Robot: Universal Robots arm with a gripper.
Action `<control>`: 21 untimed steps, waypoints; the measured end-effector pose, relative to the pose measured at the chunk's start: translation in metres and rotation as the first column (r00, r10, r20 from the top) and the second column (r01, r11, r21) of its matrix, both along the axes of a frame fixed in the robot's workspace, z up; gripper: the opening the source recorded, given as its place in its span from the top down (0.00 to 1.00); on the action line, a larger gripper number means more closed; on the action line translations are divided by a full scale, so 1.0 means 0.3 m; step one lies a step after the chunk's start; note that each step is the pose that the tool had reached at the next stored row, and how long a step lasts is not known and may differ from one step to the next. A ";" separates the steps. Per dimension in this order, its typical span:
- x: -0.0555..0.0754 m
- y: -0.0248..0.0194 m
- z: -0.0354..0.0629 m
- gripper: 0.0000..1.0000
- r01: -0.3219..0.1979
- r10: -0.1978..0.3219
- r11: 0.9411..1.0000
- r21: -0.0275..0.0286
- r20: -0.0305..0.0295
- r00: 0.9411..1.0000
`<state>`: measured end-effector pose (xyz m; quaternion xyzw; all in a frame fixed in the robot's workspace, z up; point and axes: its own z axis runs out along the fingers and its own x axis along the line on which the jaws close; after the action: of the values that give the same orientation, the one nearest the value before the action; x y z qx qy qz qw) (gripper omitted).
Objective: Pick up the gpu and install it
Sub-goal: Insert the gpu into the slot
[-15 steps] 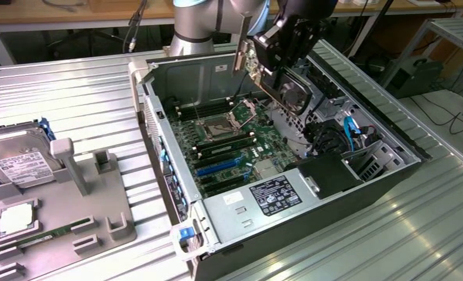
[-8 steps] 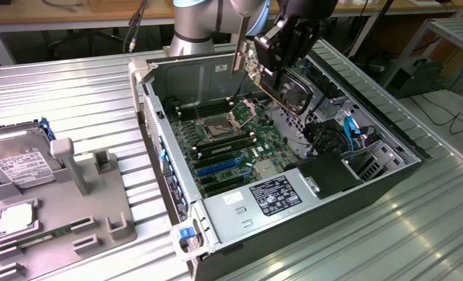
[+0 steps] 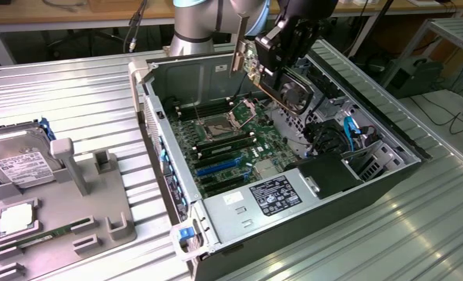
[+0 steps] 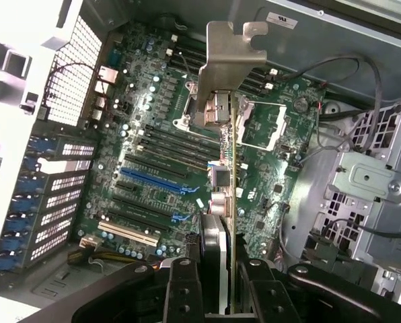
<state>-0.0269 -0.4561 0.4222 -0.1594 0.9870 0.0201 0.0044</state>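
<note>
The jaws pinched the gpu [image 3: 291, 92] on edge above the motherboard [image 3: 229, 143]. To seat well, its edge likely needed squaring with the motherboard's blue slot [image 4: 153, 178], without tilt.

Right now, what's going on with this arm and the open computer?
The arm's pincer is shut on the gpu, holding it in the air above the open computer case. The card hangs over the motherboard, not seated in any slot. A hard drive sits in the grey holder at the exterior view's left.

Elevated exterior, close wrist; shared motherboard [image 3: 243, 146]
</note>
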 end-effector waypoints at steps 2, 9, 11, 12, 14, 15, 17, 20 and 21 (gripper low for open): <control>0.000 0.000 0.000 0.72 -0.010 0.010 1.000 0.001 0.000 1.000; 0.000 -0.001 0.000 0.72 -0.043 0.043 0.999 0.003 0.000 0.999; 0.000 -0.002 0.000 0.72 -0.052 0.052 0.999 0.004 0.000 0.999; 0.000 -0.002 0.000 0.72 -0.057 0.057 0.998 0.005 0.000 0.998; 0.000 -0.002 0.000 0.72 -0.068 0.068 0.998 0.005 0.000 0.998; 0.000 -0.002 0.000 0.72 -0.074 0.074 0.997 0.005 0.000 0.997; 0.000 -0.002 0.000 0.72 -0.088 0.088 0.996 0.006 0.000 0.996; 0.000 -0.002 0.000 0.72 -0.111 0.111 0.994 0.007 0.000 0.994; 0.000 -0.002 0.000 0.72 -0.119 0.119 0.993 0.008 0.000 0.993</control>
<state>-0.0269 -0.4567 0.4222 -0.2177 0.9757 0.0242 0.0039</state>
